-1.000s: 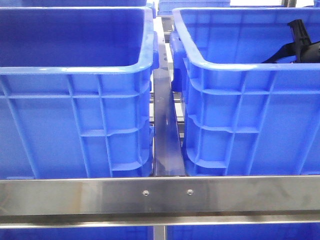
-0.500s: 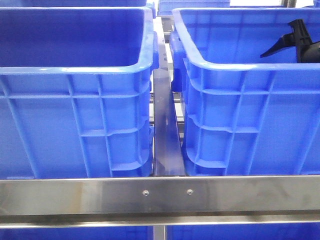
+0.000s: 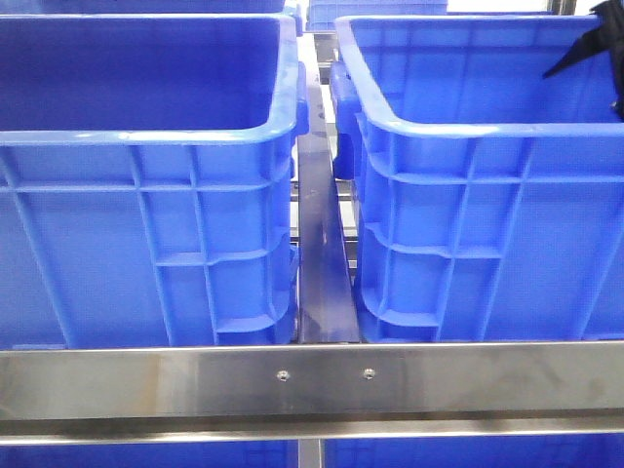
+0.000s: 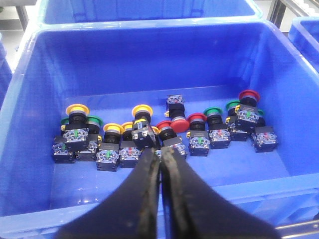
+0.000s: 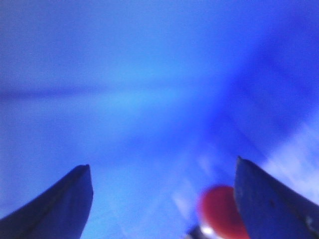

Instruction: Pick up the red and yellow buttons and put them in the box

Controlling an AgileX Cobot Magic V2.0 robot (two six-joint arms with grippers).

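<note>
In the left wrist view, several push buttons lie in a row on the floor of a blue crate (image 4: 149, 55). Among them are yellow-capped buttons (image 4: 77, 109) (image 4: 142, 110), red-capped buttons (image 4: 179, 123) (image 4: 247, 95) and green-capped ones (image 4: 213, 111). My left gripper (image 4: 160, 150) is shut, its tips just above the row next to a tilted black button block (image 4: 142, 135); nothing shows between the fingers. My right gripper (image 5: 162, 163) is open in a blurred blue view, with a red button cap (image 5: 218, 211) beside one finger. In the front view it (image 3: 593, 47) shows at the right crate's far right edge.
In the front view, two tall blue crates, left (image 3: 146, 136) and right (image 3: 468, 127), stand side by side with a metal rail (image 3: 322, 253) between them and a steel bar (image 3: 312, 380) across the front. More blue crates lie behind.
My right gripper has risen and moved right, from inside the right crate to the edge of the front view.
</note>
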